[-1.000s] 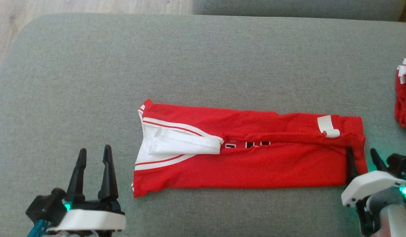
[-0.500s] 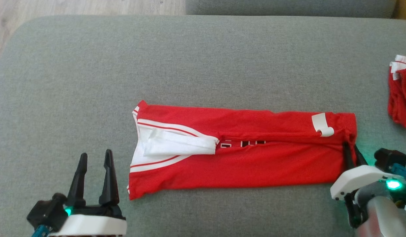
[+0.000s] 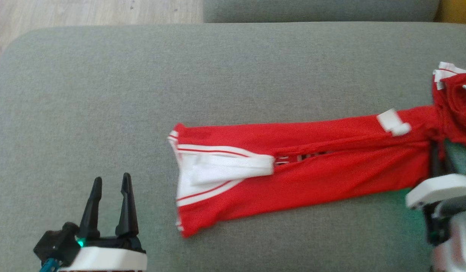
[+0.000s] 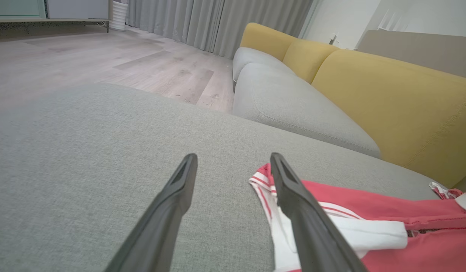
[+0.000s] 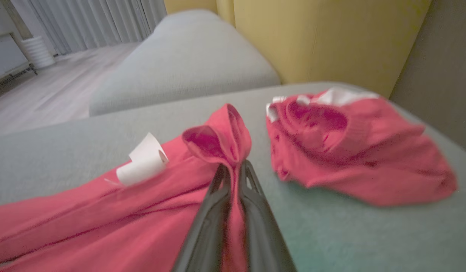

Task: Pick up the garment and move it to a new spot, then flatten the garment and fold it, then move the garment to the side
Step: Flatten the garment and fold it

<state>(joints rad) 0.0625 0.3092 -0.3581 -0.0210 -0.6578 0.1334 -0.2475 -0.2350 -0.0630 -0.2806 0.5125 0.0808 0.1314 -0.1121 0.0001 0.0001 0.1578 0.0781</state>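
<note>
**Right pincer clamped on the garment's right end, left pincer apart and clear of it**

At the lower left of the head view, the left pincer [image 3: 112, 177] rests above the grey sofa cushion [image 3: 217, 75] with its two dark fingers spread and nothing between them. In the left wrist view the left pincer [image 4: 233, 156] points across bare cushion, and the garment [image 4: 369, 207] starts just to the right of it.

The red garment [image 3: 331, 166] lies folded into a long band across the middle of the cushion. Its left end slopes toward the near edge. That end carries white trim with thin red stripes and a white strip [image 3: 233, 170] lying over it. It sits near the left pincer, to the right of it and apart from it. Farther right, a curled white label [image 3: 393, 122] sits on the upper edge of the band.

At the far right, the right pincer [image 3: 438, 151] has its fingers pressed together on the garment's right end. In the right wrist view the cloth [image 5: 104, 226] bunches into a raised fold just above the right pincer [image 5: 236, 166], with the label [image 5: 142, 164] to the left.

A second red garment [image 5: 350, 151] lies crumpled just beside the pinched end. I cannot tell whether the two touch.
</note>
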